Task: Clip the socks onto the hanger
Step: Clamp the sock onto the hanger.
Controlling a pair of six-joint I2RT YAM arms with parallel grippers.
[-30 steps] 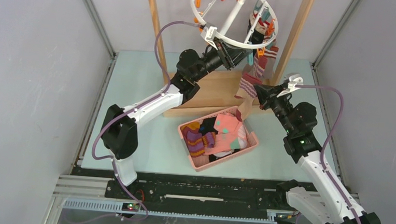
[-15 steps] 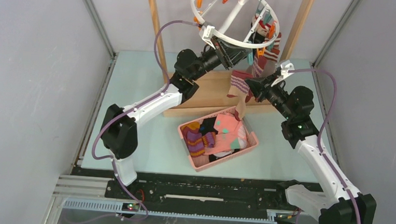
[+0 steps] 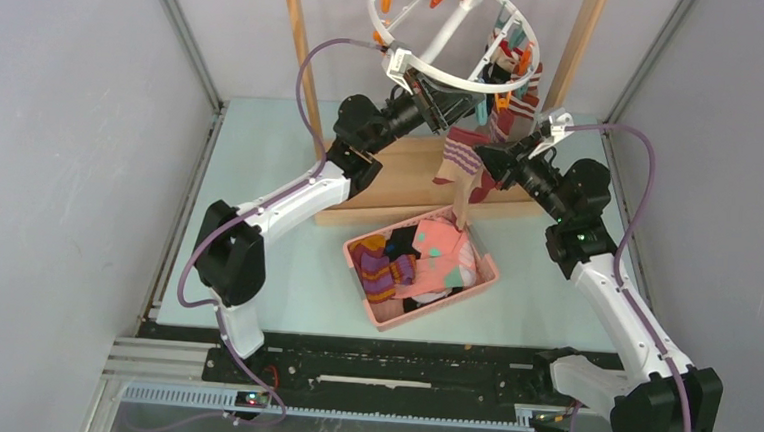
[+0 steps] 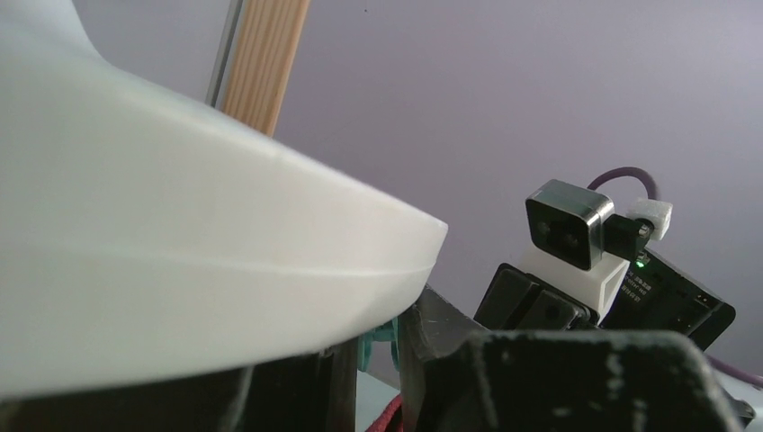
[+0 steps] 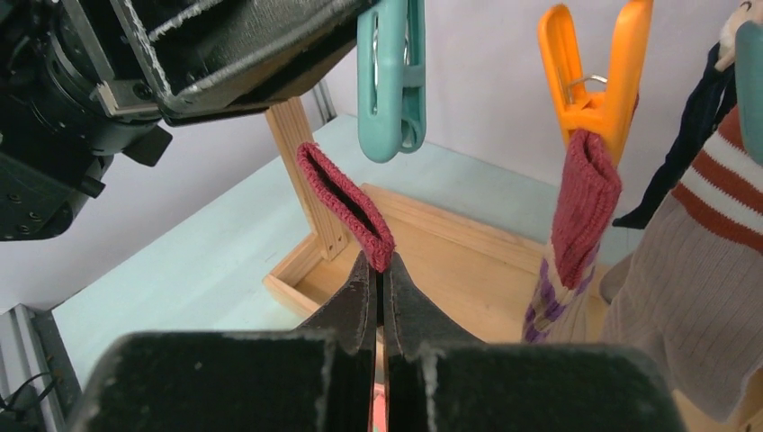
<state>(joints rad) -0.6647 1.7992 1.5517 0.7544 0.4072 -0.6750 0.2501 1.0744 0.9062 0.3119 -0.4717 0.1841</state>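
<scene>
The white hanger (image 3: 453,79) hangs tilted from the wooden rack, its rim (image 4: 180,261) filling the left wrist view. My left gripper (image 3: 468,105) is shut on a teal clip (image 5: 391,85) at the ring's near rim; that clip (image 4: 381,337) shows between my fingers (image 4: 423,355). My right gripper (image 5: 378,270) is shut on the maroon cuff of a striped sock (image 5: 346,202), held just below the teal clip. The sock (image 3: 461,159) dangles toward the basket. An orange clip (image 5: 598,81) holds a maroon-purple sock (image 5: 580,211); other socks (image 5: 688,288) hang at the right.
A pink basket (image 3: 484,282) with several loose socks (image 3: 385,266) sits in the middle of the table. The rack's wooden posts (image 3: 301,41) and base (image 3: 400,177) stand behind it. Grey walls close in both sides.
My right gripper has risen and moved left with the striped sock, bringing its cuff under the teal clip. The left gripper has stayed on the clip, shifting only slightly.
</scene>
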